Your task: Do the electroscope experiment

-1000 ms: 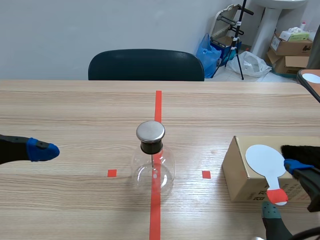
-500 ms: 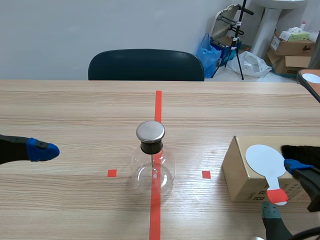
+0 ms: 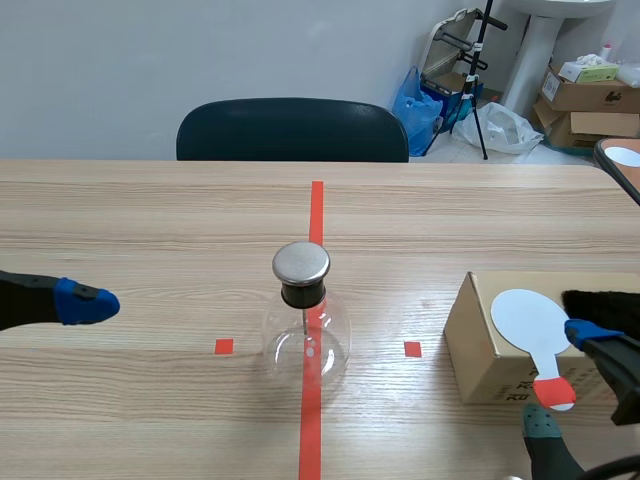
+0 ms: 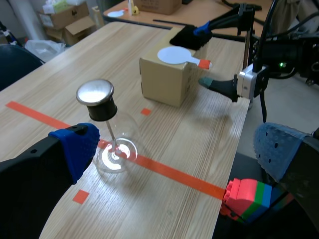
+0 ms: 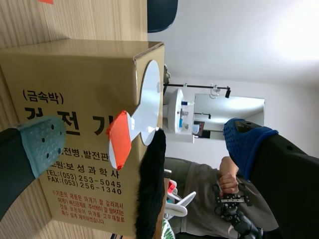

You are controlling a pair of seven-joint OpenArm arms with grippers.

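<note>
The electroscope, a round glass flask [image 3: 305,335] with a metal cap [image 3: 301,262], stands on the red centre line. To its right, a cardboard box [image 3: 480,350] carries a white disc paddle [image 3: 528,318] with an orange-red handle [image 3: 553,390] and a black fur cloth [image 3: 605,303]. My right gripper [image 3: 565,380] is open around the paddle's handle [image 5: 119,139] without touching it, and the fur [image 5: 152,184] lies just beside it. My left gripper [image 3: 85,302] hovers open at the table's left, well away from the flask [image 4: 112,147].
A dark chair [image 3: 292,128] stands behind the far table edge. Boxes and a tripod [image 3: 480,70] fill the back right corner. A colourful block stack [image 4: 246,196] lies below the table's near edge. A person's hand [image 5: 229,181] shows behind the box.
</note>
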